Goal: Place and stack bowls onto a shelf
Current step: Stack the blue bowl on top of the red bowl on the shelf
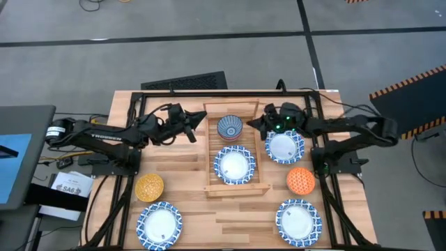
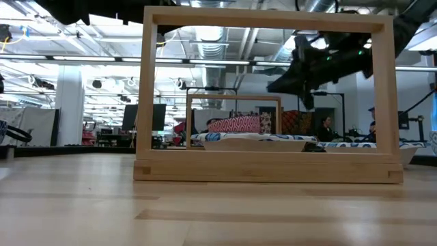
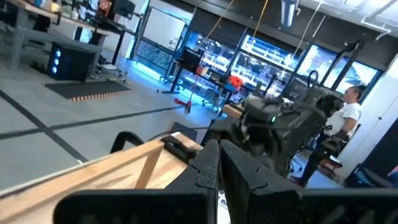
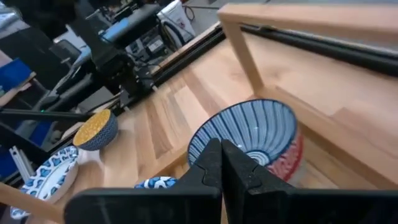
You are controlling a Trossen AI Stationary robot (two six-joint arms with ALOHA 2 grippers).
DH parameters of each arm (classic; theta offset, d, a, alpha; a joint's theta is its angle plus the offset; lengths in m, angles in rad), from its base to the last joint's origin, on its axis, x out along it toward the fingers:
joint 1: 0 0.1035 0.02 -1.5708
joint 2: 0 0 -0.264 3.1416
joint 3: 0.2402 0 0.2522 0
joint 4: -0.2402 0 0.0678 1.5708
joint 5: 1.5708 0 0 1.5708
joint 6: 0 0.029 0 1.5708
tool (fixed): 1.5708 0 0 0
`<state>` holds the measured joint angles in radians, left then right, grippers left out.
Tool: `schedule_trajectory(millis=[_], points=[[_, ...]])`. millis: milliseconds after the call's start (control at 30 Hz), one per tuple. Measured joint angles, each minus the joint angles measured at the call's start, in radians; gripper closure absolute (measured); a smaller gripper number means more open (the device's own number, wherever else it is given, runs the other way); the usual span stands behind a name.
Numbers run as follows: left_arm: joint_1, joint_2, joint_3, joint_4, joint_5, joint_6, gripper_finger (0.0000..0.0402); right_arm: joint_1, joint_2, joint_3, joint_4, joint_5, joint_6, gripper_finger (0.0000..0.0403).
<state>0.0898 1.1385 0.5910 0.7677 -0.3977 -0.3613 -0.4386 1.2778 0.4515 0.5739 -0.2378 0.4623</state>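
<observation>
Two bowls on the shelf: deep bowl, wide bowl.

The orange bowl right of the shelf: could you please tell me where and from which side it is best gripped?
Probably at the rim of the orange bowl, coming from above, one finger inside and one outside. It sits upright and apart from its neighbours, its rim all exposed, and its deep round body looks too wide to span. The right gripper, near the shelf, is the closer one.

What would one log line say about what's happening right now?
shelf: blue deep bowl, one wide patterned bowl | left gripper: shut, beside shelf's far end | right gripper: shut, by blue deep bowl
</observation>
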Motion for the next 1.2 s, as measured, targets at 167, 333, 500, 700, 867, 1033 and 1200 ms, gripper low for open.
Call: schedule_trajectory(millis=[167,333,500,700,867,1033,1200], points=[[0.005,0.000,0.002,0.002,-0.003,0.007,0.0401,0.010,0.165,0.001,0.222,0.000,0.000,0.0386],[0.005,0.000,0.002,0.001,-0.001,0.001,0.0401,-0.023,0.269,0.002,0.286,0.013,0.001,0.0386],[0.005,0.000,0.002,0.001,-0.003,0.000,0.0401,-0.035,0.323,0.026,0.289,0.018,0.001,0.0386],[0.005,0.000,0.002,0.001,-0.005,0.001,0.0401,-0.018,0.365,0.047,0.288,0.018,0.001,0.0386],[0.005,0.000,0.002,0.001,-0.007,0.004,0.0401,-0.024,0.363,0.047,0.273,0.018,0.000,0.0385],[0.005,0.000,0.002,0.001,-0.024,0.030,0.0401,-0.044,0.335,0.047,0.264,0.015,0.001,0.0385],[0.005,-0.004,0.002,-0.001,-0.032,0.081,0.0401,-0.056,0.191,0.047,0.253,-0.026,0.008,0.0384]])
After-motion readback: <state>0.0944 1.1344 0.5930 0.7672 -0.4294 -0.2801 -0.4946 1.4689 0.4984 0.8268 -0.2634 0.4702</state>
